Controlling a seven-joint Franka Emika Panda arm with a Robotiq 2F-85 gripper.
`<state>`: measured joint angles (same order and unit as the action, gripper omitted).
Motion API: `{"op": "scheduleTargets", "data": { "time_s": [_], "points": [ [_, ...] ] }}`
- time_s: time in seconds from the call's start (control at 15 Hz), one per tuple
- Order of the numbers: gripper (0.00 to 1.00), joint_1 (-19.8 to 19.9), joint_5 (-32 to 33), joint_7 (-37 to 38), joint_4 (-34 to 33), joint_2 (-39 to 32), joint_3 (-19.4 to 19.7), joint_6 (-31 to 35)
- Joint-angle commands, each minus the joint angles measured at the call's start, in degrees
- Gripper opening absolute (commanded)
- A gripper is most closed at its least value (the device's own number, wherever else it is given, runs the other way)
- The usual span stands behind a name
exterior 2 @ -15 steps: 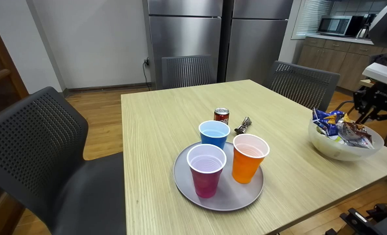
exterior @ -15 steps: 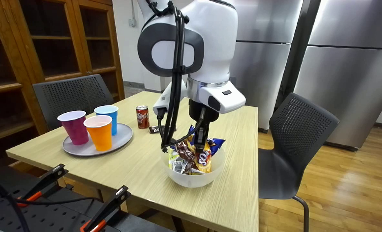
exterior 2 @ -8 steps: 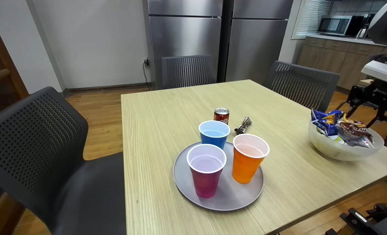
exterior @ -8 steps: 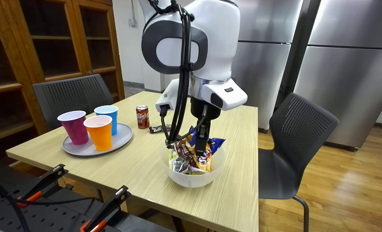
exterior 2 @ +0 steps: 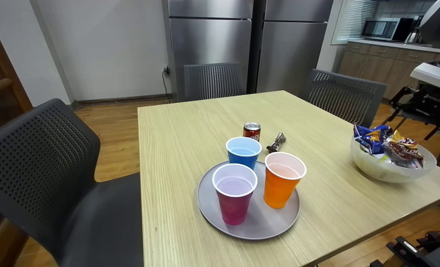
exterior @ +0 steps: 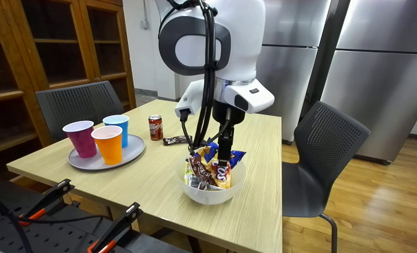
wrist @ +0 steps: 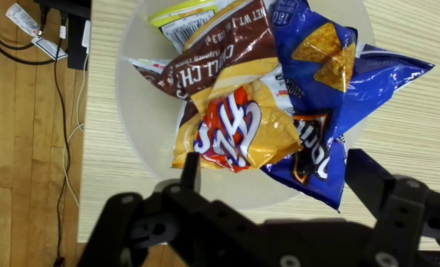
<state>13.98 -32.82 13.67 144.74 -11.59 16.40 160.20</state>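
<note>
Wrist view shows me the tool spread wide, with nothing in its grip. Between and beyond its jaws I see a brown-and-yellow chip bag, its logo end nearest the tool, and blue packaging that pictures tortilla chips; whether that is one bag or two, I can't tell. A yellow-green bag with a barcode lies partly covered by the brown-and-yellow one. Whether either jaw touches any of them I can't make out from here. They are heaped in a translucent whitish bowl, some corners poking past its rim, and the bowl stands near an edge of the pale wooden tabletop. Apart from it, in both exterior views, a dark-wrapped bar lies near an upright red soda can. Farther off I have a gray plate carrying, mouths up, a purple cup, an orange cup and a blue cup. A dark chair stands beside the tabletop in an exterior view, and past it rises a steel refrigerator
</note>
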Motion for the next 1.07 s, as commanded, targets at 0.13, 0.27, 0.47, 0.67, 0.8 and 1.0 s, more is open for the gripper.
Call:
{"op": "scheduleTargets", "data": {
  "time_s": [0.13,0.27,0.47,0.67,0.8,1.0],
  "points": [
    [1.00,0.3,3.5,2.4,-0.5,3.2,-0.6,-1.8],
    [1.00,0.0,3.9,2.3,-0.9,3.6,-1.1,-1.8],
    [1.00,-0.8,5.5,2.4,-1.4,3.8,-1.8,-1.7],
    [1.00,-1.6,6.6,2.0,-2.0,4.2,-2.9,-2.0],
    [1.00,-2.3,7.4,1.8,-2.5,4.2,-3.7,-2.3],
    [1.00,-3.6,8.4,1.3,-3.2,4.0,-5.2,-2.9]
  ]
}}
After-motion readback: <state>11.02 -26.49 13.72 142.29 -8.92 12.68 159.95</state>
